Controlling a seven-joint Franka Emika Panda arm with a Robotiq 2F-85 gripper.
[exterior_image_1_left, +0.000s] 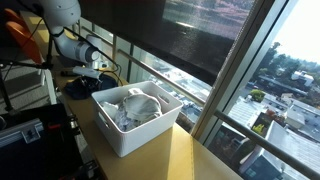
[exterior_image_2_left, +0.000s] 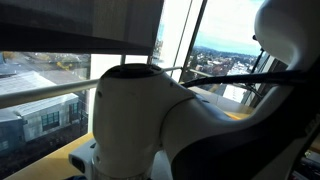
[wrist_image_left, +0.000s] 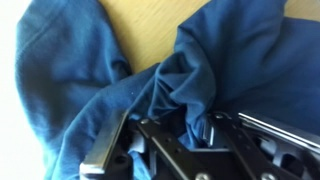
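In the wrist view a crumpled blue cloth (wrist_image_left: 200, 60) lies on a light wooden tabletop (wrist_image_left: 140, 25). My gripper (wrist_image_left: 165, 128) is down on the cloth, and its two dark fingers pinch a bunched fold between them. Creases in the cloth run toward the fingers. In an exterior view the gripper (exterior_image_1_left: 100, 68) is low over the table, just behind a white bin (exterior_image_1_left: 135, 135). The blue cloth itself is visible there. In the other exterior view the white arm body (exterior_image_2_left: 150, 120) fills the frame and hides the gripper.
The white bin holds pale crumpled cloths (exterior_image_1_left: 135, 105) and stands on the wooden table (exterior_image_1_left: 195, 155) beside a large window (exterior_image_1_left: 200, 60). Cables and equipment (exterior_image_1_left: 25, 110) crowd the far side of the table.
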